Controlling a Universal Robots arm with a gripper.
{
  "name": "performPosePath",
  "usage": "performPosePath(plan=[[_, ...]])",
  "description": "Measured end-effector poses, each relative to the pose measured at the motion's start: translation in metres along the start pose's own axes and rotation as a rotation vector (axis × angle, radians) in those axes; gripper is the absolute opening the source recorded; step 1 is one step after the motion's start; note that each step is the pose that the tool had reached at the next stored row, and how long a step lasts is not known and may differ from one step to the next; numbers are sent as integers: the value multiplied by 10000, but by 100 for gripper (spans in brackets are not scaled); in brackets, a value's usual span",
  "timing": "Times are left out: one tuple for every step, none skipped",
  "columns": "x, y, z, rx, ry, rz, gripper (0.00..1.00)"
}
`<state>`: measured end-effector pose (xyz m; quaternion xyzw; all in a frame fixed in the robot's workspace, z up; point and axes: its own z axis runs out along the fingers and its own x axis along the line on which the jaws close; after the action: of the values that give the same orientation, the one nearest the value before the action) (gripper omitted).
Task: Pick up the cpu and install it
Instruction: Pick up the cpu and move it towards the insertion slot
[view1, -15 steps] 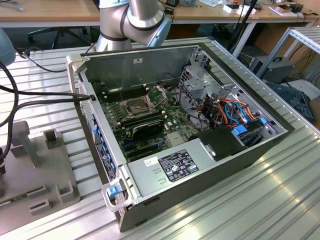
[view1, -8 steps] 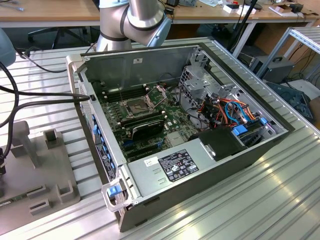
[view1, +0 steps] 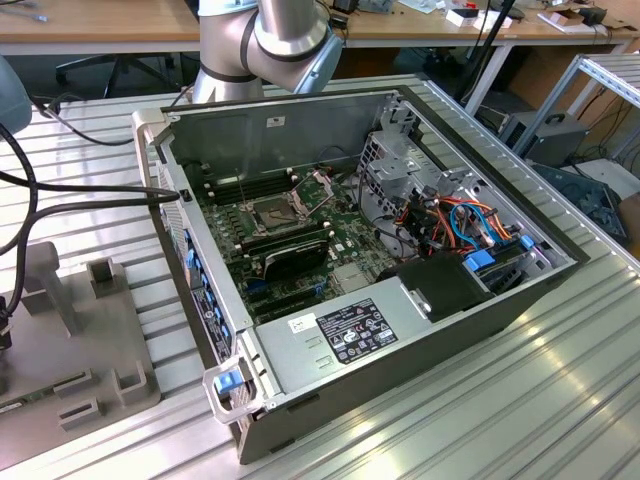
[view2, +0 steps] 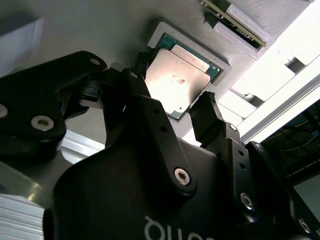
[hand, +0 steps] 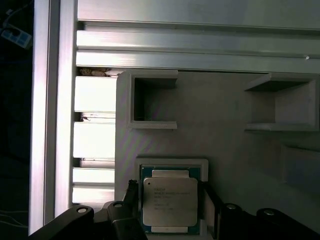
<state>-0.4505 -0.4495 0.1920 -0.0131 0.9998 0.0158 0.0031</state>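
The cpu (hand: 169, 200) (view2: 180, 80), a small square chip with a dull silver top on a green board, lies flat in a shallow white-rimmed pocket (hand: 172, 162) of the grey holder block (hand: 225, 115). My gripper (hand: 168, 186) (view2: 172, 86) hangs right over it, open. One black finger (view2: 137, 75) stands at one edge of the chip and the other finger (view2: 207, 100) at the opposite edge, each with a narrow gap. In the exterior view the open computer case (view1: 400, 330) shows the motherboard socket (view1: 272, 212) near its middle.
The grey holder block (view1: 80, 340) sits at the exterior view's left on the ribbed aluminium table (view1: 560, 400). It has raised walls and empty pockets (hand: 152, 102). Black cables (view1: 60, 195) run to the case. The arm's base (view1: 270, 35) stands behind the case.
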Motion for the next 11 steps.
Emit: performPosePath(plan=[[0,0,-1,1,0,-1,62],[0,0,-1,1,1,0,62],[0,0,-1,1,2,0,62],[0,0,-1,1,1,-4,62],[0,0,-1,1,2,-32,62],[0,0,-2,1,4,-55,62],[1,0,-2,0,4,-69,62],[0,0,-2,1,4,-73,62],[0,0,-2,1,4,-73,62],[0,0,-2,1,5,-74,62],[0,0,-2,1,4,-74,62]])
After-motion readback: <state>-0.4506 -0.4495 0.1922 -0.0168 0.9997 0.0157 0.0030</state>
